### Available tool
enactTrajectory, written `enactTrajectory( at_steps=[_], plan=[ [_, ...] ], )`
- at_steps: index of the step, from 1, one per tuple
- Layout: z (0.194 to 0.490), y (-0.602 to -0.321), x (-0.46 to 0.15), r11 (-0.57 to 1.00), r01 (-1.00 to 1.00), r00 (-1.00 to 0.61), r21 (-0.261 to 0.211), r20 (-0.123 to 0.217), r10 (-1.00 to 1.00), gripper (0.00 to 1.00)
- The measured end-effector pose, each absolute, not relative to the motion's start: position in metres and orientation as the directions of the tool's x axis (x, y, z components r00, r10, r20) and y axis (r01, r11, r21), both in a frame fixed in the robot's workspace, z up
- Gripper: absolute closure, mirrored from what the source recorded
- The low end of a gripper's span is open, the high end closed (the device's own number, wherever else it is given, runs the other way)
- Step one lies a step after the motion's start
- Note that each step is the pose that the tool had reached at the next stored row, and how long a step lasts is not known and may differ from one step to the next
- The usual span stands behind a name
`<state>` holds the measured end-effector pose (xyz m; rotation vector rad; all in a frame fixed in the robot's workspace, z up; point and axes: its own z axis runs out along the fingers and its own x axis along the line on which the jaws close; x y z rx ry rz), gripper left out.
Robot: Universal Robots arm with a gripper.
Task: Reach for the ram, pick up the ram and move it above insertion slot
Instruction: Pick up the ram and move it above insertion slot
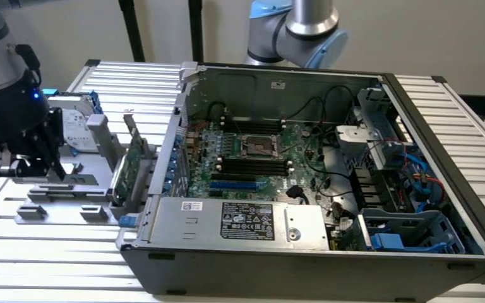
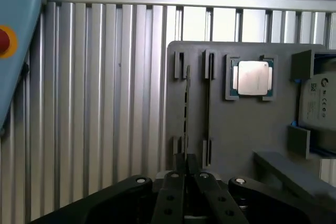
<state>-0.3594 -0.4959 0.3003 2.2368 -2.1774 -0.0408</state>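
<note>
Wrist view first: we have the claw (image 2: pixel 186 165) above the grey holder plate (image 2: pixel 236 129), its two black fingers (image 2: pixel 170 198) sitting almost together. The ram (image 2: pixel 186 103), edge-on as a thin strip, runs from between them straight out above its groove. We read that as clamped on the ram's near end, though the contact itself is hidden behind the finger links. The stick hangs upright above the holder's end posts, lifted out.

For a clean pick, we judge the grip wanted to be square to the board's flat faces and the pull straight up out of the posts. Any twist would likely have bound so thin a board in its grooves.

Now the edges. A second groove (image 2: pixel 209 103) lies just beside the ram, and we cannot make out what it holds. Past that sits a processor chip (image 2: pixel 253 77), then a disk drive (image 2: pixel 317 98) at the plate's far side.

In the exterior view the claw (image 1: pixel 45 170) hangs low over the plate on the ribbed table (image 1: pixel 48 252). A tall green card (image 1: pixel 137 165) stands between the claw and the open computer case (image 1: pixel 310 271), and the black memory slots (image 1: pixel 255 165) lie well beyond it inside the case. The free room is above the claw. We judge the card's top edge and the case rim to be the things to clear.
</note>
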Motion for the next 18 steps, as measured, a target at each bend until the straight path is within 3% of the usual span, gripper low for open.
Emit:
enactTrajectory(
  at_steps=[18],
  plan=[
    [0.382, -0.495, -0.281, -0.027, -0.999, 0.027, 0.033, -0.005, -1.0, 0.87]
  ],
)
